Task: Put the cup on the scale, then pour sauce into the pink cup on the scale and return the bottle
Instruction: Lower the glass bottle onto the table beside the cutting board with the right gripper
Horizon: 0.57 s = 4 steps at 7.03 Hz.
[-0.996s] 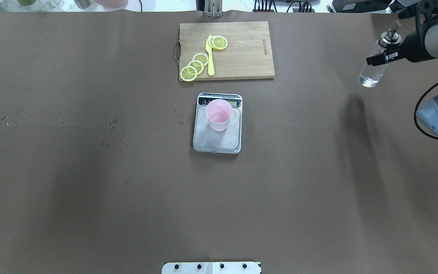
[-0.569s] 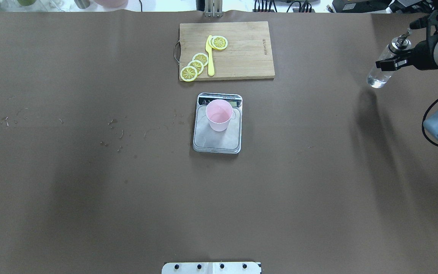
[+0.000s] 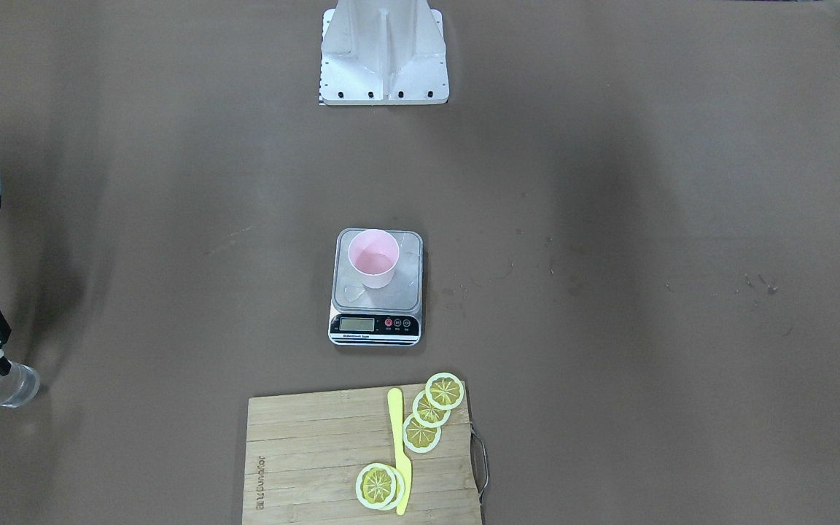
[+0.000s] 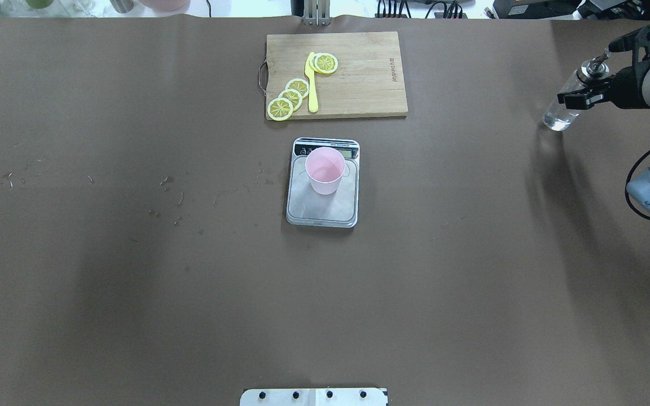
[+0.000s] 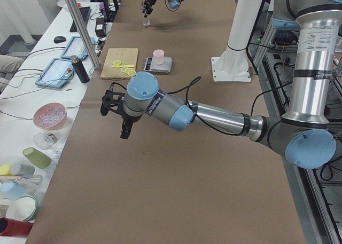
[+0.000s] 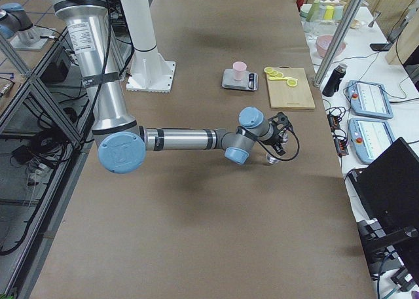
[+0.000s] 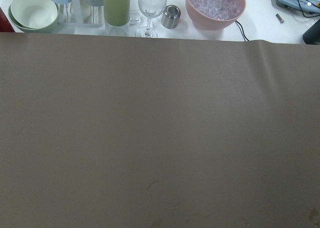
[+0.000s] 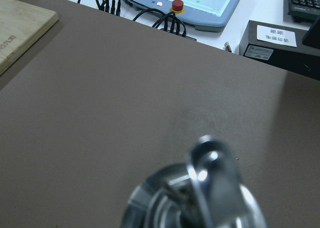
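bottle (image 4: 556, 115) upright in grip of right claw (image 4: 580, 97), long axis vertical, spout uppermost

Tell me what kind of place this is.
Probably a robotics lab staged as a kitchen bench: a robot arm at a brown-covered table, control tablets beside it, and a cutting board with lemon slices near a kitchen scale.
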Motion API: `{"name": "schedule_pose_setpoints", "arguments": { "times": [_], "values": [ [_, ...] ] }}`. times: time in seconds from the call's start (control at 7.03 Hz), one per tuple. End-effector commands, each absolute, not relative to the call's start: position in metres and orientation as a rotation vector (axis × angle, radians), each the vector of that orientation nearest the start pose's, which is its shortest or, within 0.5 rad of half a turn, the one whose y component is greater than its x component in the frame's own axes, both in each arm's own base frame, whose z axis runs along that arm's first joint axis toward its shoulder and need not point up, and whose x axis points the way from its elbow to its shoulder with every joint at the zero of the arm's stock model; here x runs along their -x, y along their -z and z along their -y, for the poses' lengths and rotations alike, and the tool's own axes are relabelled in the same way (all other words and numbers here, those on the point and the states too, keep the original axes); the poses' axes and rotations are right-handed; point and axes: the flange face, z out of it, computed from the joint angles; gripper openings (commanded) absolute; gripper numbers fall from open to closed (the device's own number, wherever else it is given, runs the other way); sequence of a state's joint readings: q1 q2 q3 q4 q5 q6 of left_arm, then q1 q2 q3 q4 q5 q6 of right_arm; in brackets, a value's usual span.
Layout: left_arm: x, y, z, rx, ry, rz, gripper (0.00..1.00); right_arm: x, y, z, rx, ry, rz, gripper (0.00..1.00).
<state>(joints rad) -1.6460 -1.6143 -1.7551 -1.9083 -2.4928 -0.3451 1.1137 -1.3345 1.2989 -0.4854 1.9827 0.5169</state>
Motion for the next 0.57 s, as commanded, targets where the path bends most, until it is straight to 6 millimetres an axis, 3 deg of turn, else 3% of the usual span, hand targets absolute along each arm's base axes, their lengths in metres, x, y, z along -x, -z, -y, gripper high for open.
{"name": "schedule_pose_setpoints", "arguments": {
  "times": [0.0,0.43],
  "values": [
    [0.092,-0.495,0.511,-0.398,0.121,-0.958,0.97,0.208,-0.534,0.606,-0.717,0.171,0.824,0.00],
    [0.093,-0.495,0.512,-0.398,0.121,-0.958,0.97,0.218,-0.521,0.613,-0.705,0.174,0.826,0.00]
  ]
}}
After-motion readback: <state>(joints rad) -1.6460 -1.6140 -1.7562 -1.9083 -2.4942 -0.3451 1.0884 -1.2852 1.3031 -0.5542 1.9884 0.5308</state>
